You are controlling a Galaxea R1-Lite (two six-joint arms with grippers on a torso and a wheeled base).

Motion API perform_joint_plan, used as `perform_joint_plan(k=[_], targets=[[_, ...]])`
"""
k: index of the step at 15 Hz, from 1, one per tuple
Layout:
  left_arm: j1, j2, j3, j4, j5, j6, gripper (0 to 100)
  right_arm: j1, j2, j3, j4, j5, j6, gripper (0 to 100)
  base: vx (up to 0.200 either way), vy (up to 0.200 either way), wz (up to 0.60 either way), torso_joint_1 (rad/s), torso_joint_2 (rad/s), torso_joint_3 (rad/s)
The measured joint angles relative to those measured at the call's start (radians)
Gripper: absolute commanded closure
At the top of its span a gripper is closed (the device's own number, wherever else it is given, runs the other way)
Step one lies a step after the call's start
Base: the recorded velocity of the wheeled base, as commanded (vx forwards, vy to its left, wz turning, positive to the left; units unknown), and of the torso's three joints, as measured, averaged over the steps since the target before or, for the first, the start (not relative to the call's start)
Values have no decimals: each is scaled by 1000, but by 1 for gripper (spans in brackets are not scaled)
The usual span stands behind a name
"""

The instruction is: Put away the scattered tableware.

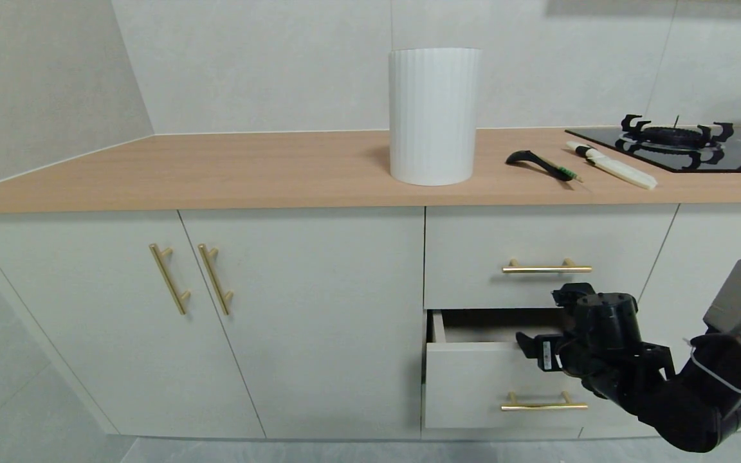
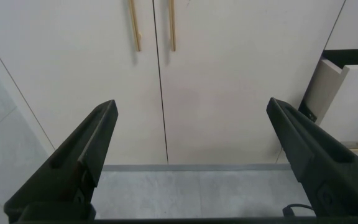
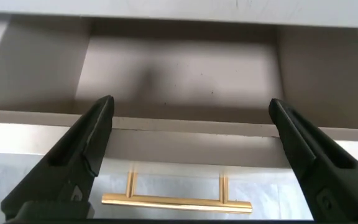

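Head view. Right gripper (image 1: 547, 320) sits low, right at the mouth of the lower drawer (image 1: 473, 376), which stands partly open. Its fingers are spread wide and carry nothing. The tableware lies well above it on the countertop (image 1: 216, 170). The black spoon (image 1: 541, 164) is almost straight up from the gripper. The white utensil (image 1: 612, 164) is up and a little further to the right, just beside the hob (image 1: 679, 151). A white ribbed canister (image 1: 433, 116) stands up and to the gripper's left.

The spoon has a dark bowl and a thin stem with a green stretch. The white piece is long and flat with a dark band near one end, perhaps a knife; I cannot tell for sure.

Judgement: both pieces are light and stiff. They lie flat on the wood, so there is little to get under. Pinch each across the handle near mid-length. The smooth white one may slip, and any edge on it should be kept away from the pads.

Left wrist view. Left gripper (image 2: 194, 162) is spread wide and holds nothing. Ahead of it are the cabinet doors (image 2: 229, 81) and the floor (image 2: 191, 193).

Right wrist view. The right gripper is wide apart with nothing between the fingers. The bare drawer interior is just ahead of it, and the gold bar handle (image 3: 176, 200) on the drawer front is close beneath.
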Motion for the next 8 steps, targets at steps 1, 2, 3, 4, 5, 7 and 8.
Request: perform_joint_plan(k=[1,2,3,4,5,7,8], targets=[[0,0,0,0,0,0,0,0,-15,1,31,4,1,0,0,0,0,0,0,0],[0,0,0,0,0,0,0,0,-37,3,75,10,1,0,0,0,0,0,0,0],[0,0,0,0,0,0,0,0,-64,3,130,19,2,0,0,0,0,0,0,0],[0,0,0,0,0,0,0,0,-99,1,211,33,2,0,0,0,0,0,0,0],[0,0,0,0,0,0,0,0,-136,-3,300,52,1,0,0,0,0,0,0,0],[0,0,0,0,0,0,0,1,-208,-17,466,85,-9,0,0,0,0,0,0,0],[0,0,0,0,0,0,0,2,-234,-21,515,93,-25,0,0,0,0,0,0,0]])
